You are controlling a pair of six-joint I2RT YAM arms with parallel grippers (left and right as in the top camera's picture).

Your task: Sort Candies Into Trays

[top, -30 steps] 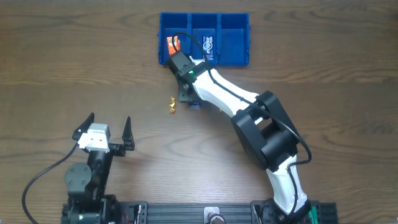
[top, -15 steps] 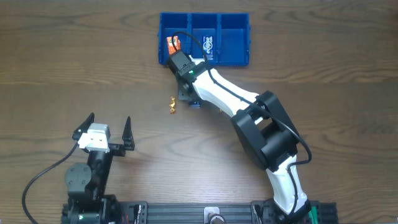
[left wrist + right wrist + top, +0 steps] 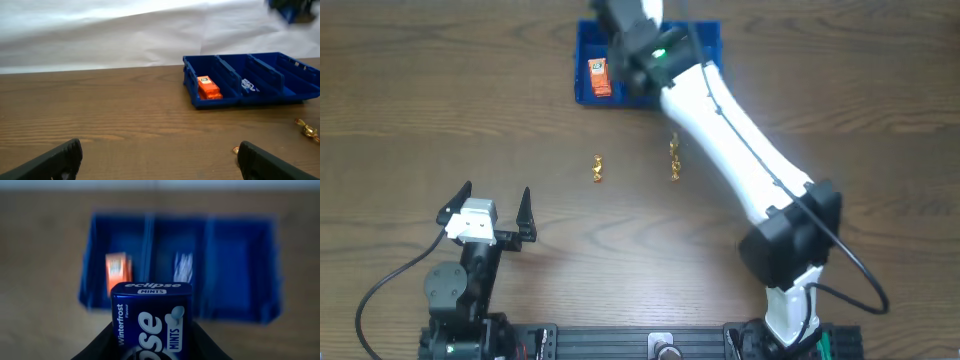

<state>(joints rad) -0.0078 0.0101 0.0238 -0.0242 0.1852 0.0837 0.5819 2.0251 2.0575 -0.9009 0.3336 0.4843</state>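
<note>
A blue mint tin (image 3: 150,316) is held upright between the fingers of the right gripper (image 3: 150,347), which are closed narrowly against its two sides. Half a second ago this gripper was down at the table (image 3: 440,110), just on the near side of the tray, with a small blue thing beneath it. It is now raised and carried toward the far edge, and the tin is no longer seen on the wood. The blue three-compartment tray (image 3: 240,270) is seen past the tin in the right wrist view, but which compartment lies under the tin cannot be told. An orange packet (image 3: 601,78) is kept in the left end compartment, as before, and a blue-and-white mint tin is seen in the middle one. A single gold candy (image 3: 598,168) is left where it was on the table, well short of the tray. A pair of gold candies (image 3: 674,160), covered by the right arm in the earlier frames, is now exposed to its left. The left gripper (image 3: 497,192) is unchanged, held wide open with nothing between its fingers, near the table's near edge on the left side.
</note>
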